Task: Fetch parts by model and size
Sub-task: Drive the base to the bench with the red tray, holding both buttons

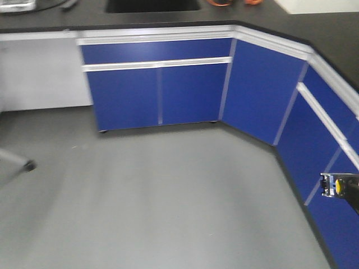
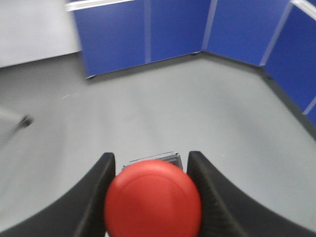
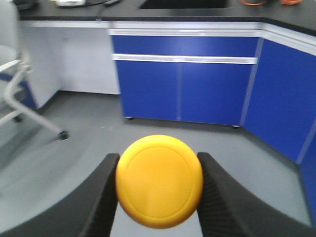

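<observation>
**Laboratory corner with blue base cabinets.**
Ahead of the right pincer [image 3: 158, 157] stood blue cabinets [image 3: 182, 89] under a black worktop [image 3: 148, 14]; grey floor [image 3: 98, 143] lay between, a pale chair frame [image 3: 29, 116] leftward.

The left gripper [image 2: 150, 158] has two matte black fingers [image 2: 91, 197], broad at the root and curving inward to narrower, rounded tips. The right gripper [image 3: 157, 157] is built the same, and its black fingers [image 3: 224, 197] show fine ribbing across their faces. In the front view a black piece of an arm [image 1: 352, 193] shows at the right edge, too blurred for detail.
</observation>
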